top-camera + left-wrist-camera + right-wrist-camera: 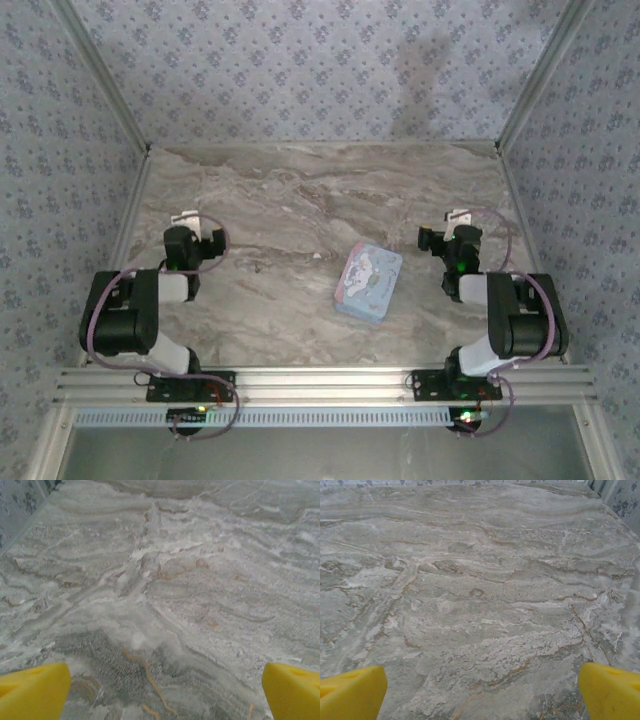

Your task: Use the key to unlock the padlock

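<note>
Padlock, tiny, dark: unlocated; unidentified speck (318,257) at ten o'clock of pale blue tin box (368,282). I judge the lock rigid, slippery: pinch its body; left gripper (165,690) and right gripper (482,692) released.

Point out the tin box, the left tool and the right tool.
tin box (368,282), top view, middle of lid.
left tool (162,692), left wrist view, midway between yellow fingertips.
right tool (480,692), right wrist view, midway between yellow fingertips.

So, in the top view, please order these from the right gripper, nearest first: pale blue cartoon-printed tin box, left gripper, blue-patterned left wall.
1. Tin box, right of centre.
2. Left gripper, across the table.
3. Left wall, beyond that gripper.
</note>
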Controlling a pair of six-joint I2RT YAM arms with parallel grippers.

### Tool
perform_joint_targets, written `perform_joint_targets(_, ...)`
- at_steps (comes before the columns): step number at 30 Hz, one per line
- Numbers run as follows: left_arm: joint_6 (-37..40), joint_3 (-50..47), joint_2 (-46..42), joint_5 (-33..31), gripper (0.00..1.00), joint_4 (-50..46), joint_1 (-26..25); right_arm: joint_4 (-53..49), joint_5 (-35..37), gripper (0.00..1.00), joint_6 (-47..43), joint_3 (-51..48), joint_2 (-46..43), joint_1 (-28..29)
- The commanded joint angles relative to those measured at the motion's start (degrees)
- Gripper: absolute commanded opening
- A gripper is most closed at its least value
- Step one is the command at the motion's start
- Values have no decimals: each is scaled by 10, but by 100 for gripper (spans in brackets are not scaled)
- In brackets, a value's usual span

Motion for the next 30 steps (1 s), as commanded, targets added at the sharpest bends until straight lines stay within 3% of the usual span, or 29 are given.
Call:
perform_joint_targets(1,-17,57,-66,-37,98,-116,0,-104,12,100,1,37,-75,0)
perform_joint_targets(4,-89,84,-119,-42,98,-211,5,-246,45,100,104,83,-133,-9)
perform_joint_targets(6,-179,117,-144,-67,98,-304,5,-462,62,100,278,158,-156,-28)
perform_joint_targets(7,-200,134,-154,-62,98,-341,5,-543,34,100,339,184,-154,-42)
perform_joint_targets(9,-210,155,-170,-21,98,-381,-3,-544,-93,100,321,189,-148,-67)
perform_joint_targets(10,-209,163,-182,5,98,-396,-11,-528,-123,98,327,177,-158,-71)
perform_joint_targets(13,-210,177,-218,26,98,-439,-52,-521,-140,98,357,143,-217,-58)
perform_joint_targets(17,-255,189,-259,97,92,-510,-96,-631,-207,90,386,159,-251,-29)
perform_joint_targets(23,-314,147,-315,119,91,-550,-202,-660,-194,88,430,120,-290,81)
perform_joint_targets(30,-346,124,-322,102,90,-570,-288,-617,-181,86,459,137,-229,160)
